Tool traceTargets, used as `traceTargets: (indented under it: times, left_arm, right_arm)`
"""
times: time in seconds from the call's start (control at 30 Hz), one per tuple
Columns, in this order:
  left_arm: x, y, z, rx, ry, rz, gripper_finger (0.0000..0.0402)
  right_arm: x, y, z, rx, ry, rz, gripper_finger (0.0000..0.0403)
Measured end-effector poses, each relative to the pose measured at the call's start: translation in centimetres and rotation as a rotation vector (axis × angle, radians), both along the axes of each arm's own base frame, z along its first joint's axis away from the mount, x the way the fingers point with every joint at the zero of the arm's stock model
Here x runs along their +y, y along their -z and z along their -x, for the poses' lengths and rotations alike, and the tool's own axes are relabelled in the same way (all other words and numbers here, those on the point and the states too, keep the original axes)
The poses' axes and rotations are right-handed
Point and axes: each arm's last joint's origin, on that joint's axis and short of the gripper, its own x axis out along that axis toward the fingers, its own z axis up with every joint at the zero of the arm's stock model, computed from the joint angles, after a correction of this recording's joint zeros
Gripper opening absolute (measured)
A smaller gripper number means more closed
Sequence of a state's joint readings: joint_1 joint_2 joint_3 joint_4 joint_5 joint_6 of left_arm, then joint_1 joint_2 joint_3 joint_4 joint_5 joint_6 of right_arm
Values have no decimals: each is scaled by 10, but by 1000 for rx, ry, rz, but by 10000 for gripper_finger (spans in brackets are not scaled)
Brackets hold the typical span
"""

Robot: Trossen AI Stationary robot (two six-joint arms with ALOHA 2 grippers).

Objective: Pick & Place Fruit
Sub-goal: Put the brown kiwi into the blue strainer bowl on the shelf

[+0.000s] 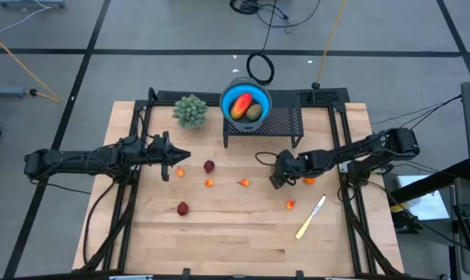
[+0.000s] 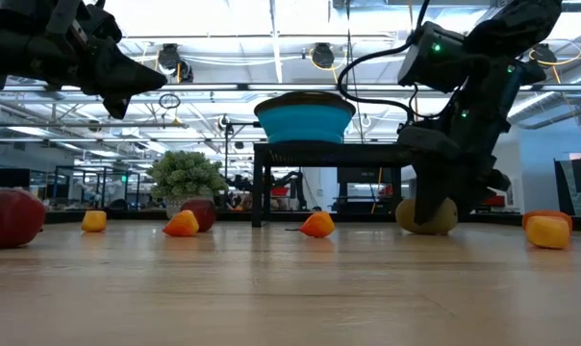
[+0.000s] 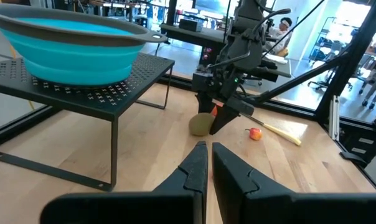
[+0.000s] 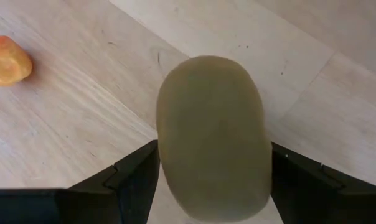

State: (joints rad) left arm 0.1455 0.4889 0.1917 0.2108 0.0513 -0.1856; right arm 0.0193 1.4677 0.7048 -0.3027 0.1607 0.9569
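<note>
Now olive oval fruit [image 4: 214,137] between right claw [image 4: 213,180] fingers.

Blue bowl [image 1: 246,101], grey rim; olive-brown oval fruit [image 4: 214,134]; dark red ball [image 1: 183,208]; pale yellowish knife [image 1: 310,217]; green plant [image 1: 191,110].

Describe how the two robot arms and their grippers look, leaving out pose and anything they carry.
Both arms are dark, nearly black, built of jointed segments with black cables looping along them. The left gripper ends in two flat, tapered dark fingers. The right gripper has blocky dark fingers with angled edges. Small green indicator lights glow on the right arm's wrist housing in the low view. No readable markings show.
</note>
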Motion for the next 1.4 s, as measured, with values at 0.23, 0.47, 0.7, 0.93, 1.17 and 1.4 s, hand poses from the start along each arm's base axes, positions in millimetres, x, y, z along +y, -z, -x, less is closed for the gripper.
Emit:
traceTargets:
  times: [0.23,0.47,0.7,0.93,1.17,1.4]
  left_arm:
    - [0,0,0,0,0,0,21]
    - [0,0,0,-1,0,0,21]
    - [0,0,0,0,0,0,21]
    - [0,0,0,0,0,0,21]
    - [0,0,0,-1,0,0,21]
    - [0,0,0,-2,0,4,21]
  right_arm:
    - [0,0,0,2,-8,3,263]
    - [0,0,0,3,-12,5,263]
    - [0,0,0,5,-24,11,244]
    - [1,-1,-3,-28,-33,-7,193]
    - [6,-18,-17,-245,-182,-102,191]
    - [10,-60,-29,-620,-387,-99,187]
